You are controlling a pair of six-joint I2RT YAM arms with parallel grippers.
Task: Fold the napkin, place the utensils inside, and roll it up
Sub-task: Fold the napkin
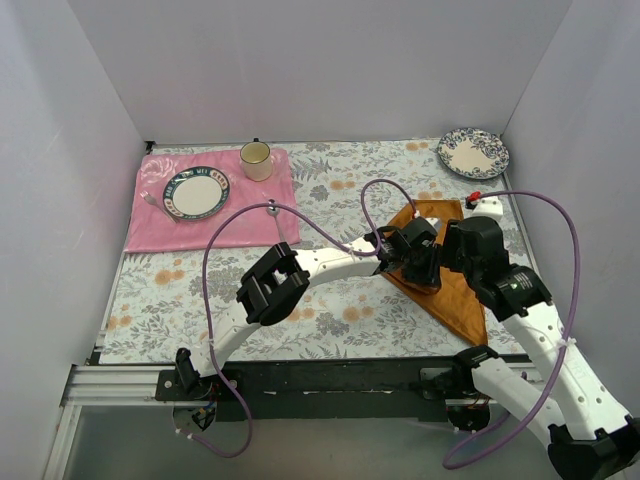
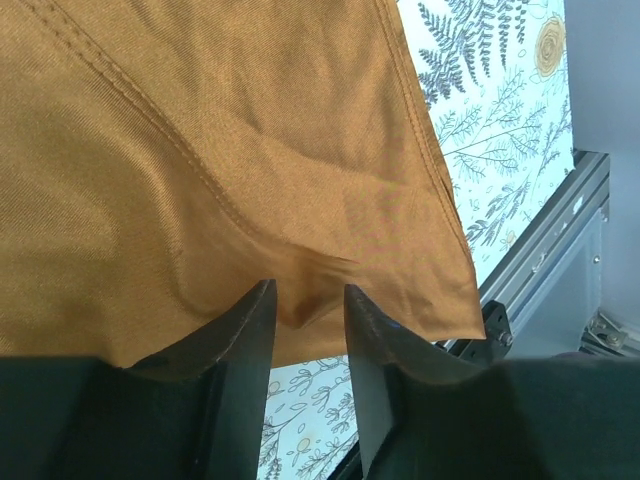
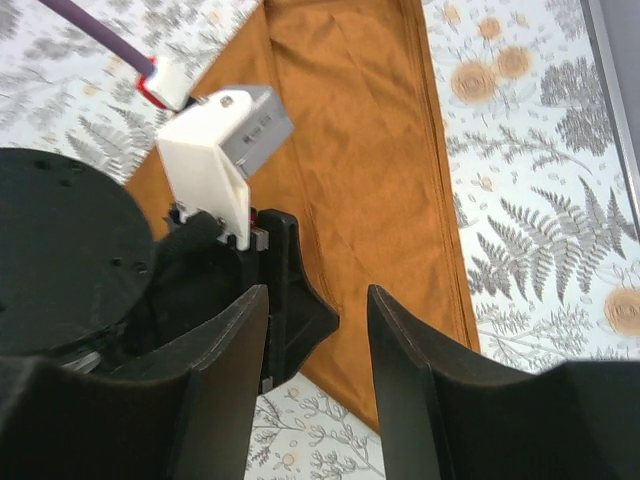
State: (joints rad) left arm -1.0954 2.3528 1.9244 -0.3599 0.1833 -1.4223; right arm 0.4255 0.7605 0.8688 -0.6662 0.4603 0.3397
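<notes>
Left wrist view: left end effector (image 2: 307, 300) stands narrowly apart over a pucker in the napkin (image 2: 250, 150), folded triangular on the worktop (image 2: 500, 150), right side; right end effector (image 3: 318, 300) apart, empty; best lift straight off, sparing the fold.

I see plain white walls (image 1: 320, 60) boxing three sides of the table (image 1: 180, 300), floral leaf-print cover on top, aluminium rail (image 1: 120, 385) along its near edge, even light.
</notes>
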